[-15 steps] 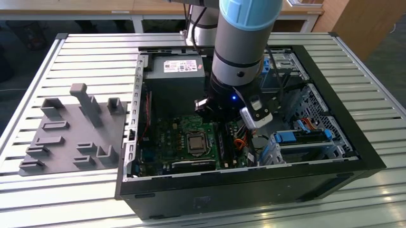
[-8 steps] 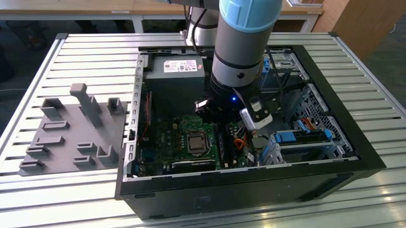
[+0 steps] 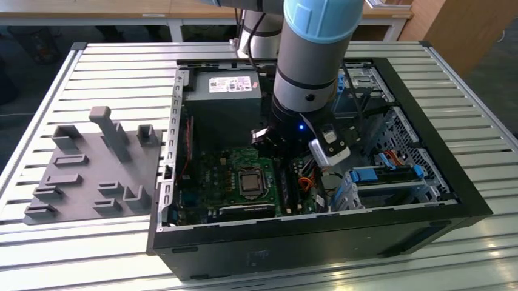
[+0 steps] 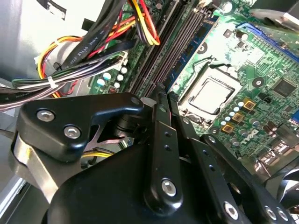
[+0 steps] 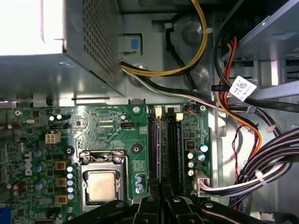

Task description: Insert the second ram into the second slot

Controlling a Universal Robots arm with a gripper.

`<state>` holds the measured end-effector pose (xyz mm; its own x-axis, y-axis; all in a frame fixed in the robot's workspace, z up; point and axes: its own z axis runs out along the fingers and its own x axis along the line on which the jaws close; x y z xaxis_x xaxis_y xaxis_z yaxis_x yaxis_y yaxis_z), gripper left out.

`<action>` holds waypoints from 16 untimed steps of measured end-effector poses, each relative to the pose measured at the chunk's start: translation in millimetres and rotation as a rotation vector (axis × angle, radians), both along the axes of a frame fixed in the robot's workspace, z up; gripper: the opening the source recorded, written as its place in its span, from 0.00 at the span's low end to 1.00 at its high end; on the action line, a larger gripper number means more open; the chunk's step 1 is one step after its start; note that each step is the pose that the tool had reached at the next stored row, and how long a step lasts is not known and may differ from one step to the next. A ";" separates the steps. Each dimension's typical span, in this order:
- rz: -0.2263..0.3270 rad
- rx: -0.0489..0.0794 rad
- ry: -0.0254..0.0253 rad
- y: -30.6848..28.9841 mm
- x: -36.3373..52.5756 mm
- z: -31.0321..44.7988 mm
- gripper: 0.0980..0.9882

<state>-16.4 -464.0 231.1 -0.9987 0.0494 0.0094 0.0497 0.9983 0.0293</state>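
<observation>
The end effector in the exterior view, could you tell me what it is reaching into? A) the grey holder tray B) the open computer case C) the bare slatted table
B: the arm descends inside the case, with the end effector just above the motherboard, apart from the grey tray.

The arm (image 3: 312, 54) reaches straight down, its pincer (image 4: 162, 95) fingers closed together.

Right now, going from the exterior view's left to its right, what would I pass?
Grey holder tray on the slatted table → green motherboard inside the open computer case → robot arm → blue drive-bay clips.
</observation>
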 end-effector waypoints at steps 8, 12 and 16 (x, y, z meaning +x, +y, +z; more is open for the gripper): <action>0.017 0.000 0.0001 0.0 1.1 -4.4 0.04; 0.018 0.000 0.0001 0.0 3.3 -5.0 0.04; 0.018 0.000 0.0001 0.0 3.7 -5.6 0.04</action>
<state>-12.7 -464.0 225.5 -0.9994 0.0320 0.0096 0.0322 0.9991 0.0292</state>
